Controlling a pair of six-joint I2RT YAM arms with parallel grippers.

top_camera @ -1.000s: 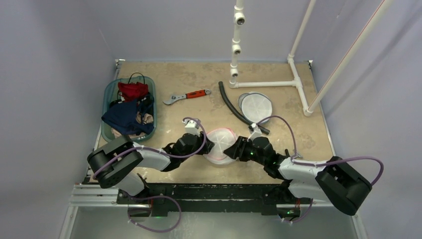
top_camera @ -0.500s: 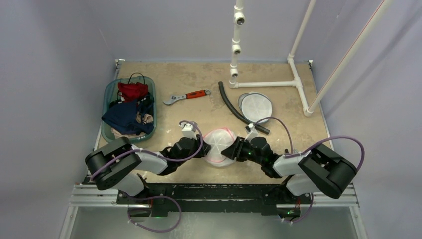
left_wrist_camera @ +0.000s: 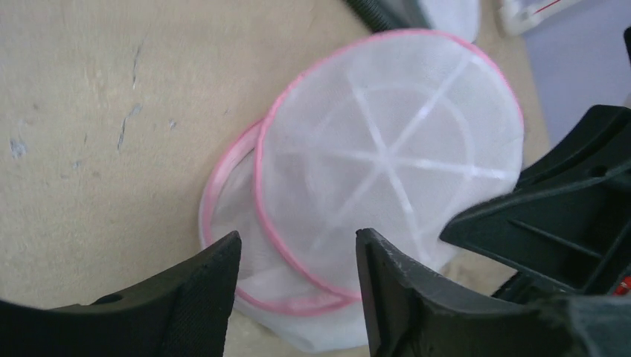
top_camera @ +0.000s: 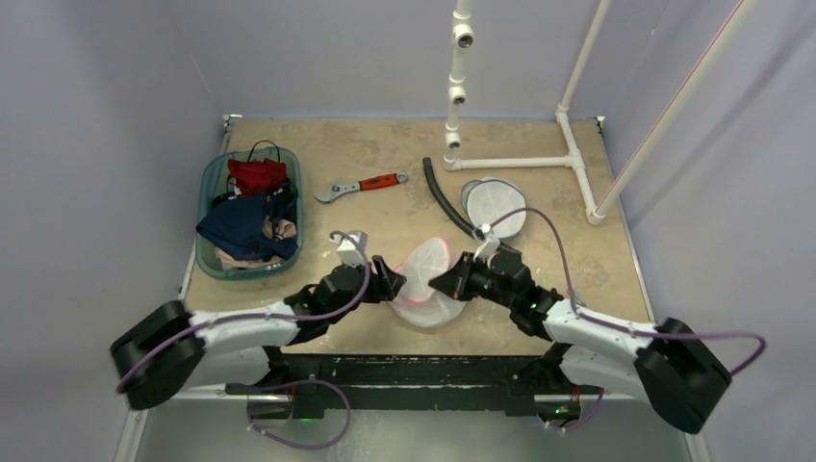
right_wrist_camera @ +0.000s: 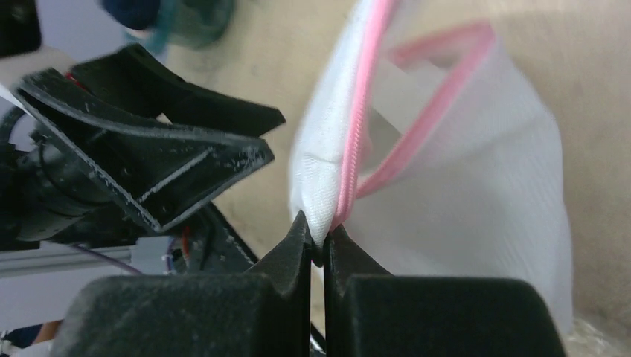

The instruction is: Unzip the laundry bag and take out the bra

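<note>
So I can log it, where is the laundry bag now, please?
Top view: the bag sits front-centre on the table, between the left gripper and the right gripper, which pinches its pink edge.

Right gripper (right_wrist_camera: 318, 236) pinched closed; left gripper (left_wrist_camera: 298, 242) jaws apart.

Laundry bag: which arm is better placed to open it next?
Probably left: the left gripper hangs open beside the laundry bag, free, while the right gripper is shut on its pink-trimmed edge, holding it up.

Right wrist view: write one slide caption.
Right claw pinches the pink-trimmed edge of the mesh laundry bag; left claw open beside it.
</note>
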